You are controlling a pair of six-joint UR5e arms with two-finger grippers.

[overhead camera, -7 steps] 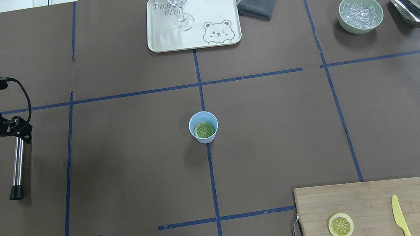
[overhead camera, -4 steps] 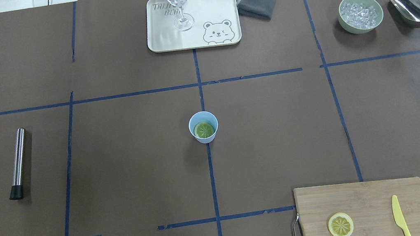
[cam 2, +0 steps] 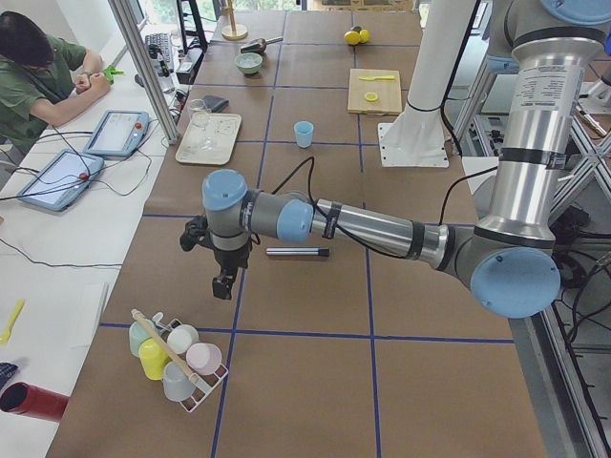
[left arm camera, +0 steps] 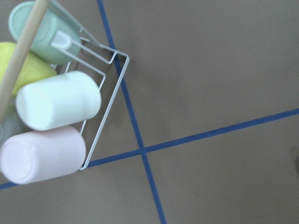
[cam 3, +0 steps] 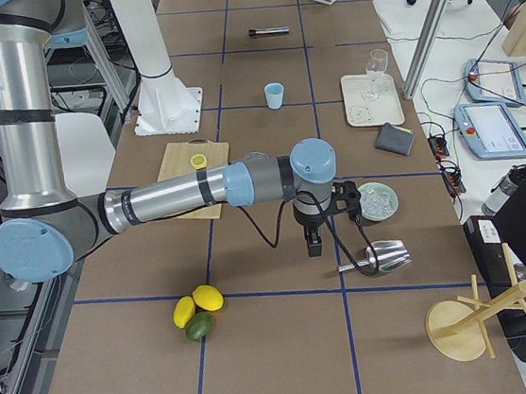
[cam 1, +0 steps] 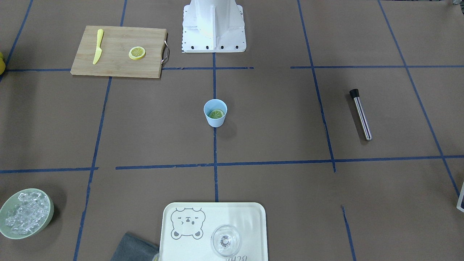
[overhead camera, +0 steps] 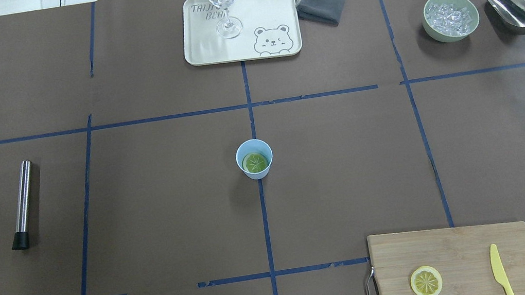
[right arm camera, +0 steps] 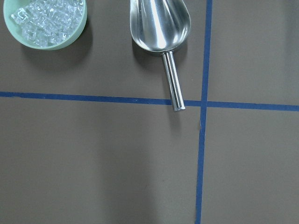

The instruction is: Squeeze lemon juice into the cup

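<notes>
The light-blue cup [overhead camera: 255, 165] stands upright at the table's centre, also in the front view [cam 1: 215, 119]. A greenish round slice [overhead camera: 255, 161] lies inside it. The yellow lemon slice [overhead camera: 426, 282] lies flat on the wooden cutting board [overhead camera: 451, 244] at the near right. My left gripper [cam 2: 223, 283] shows only in the left side view, far from the cup, above the table near a cup rack; I cannot tell if it is open. My right gripper [cam 3: 313, 243] shows only in the right side view, by the scoop; I cannot tell its state either.
A metal muddler [overhead camera: 23, 204] lies at the left. A tray [overhead camera: 268, 11] with a wine glass [overhead camera: 223, 2] and a grey cloth [overhead camera: 321, 2] are at the back. Ice bowl [overhead camera: 450, 17], scoop [overhead camera: 524, 20], yellow knife [overhead camera: 500, 270], cup rack [left arm camera: 100, 116].
My left arm has drawn away from the muddler to the left and gone out of the overhead view. The muddler stays on the table. Cup and lemon slice have not moved.
</notes>
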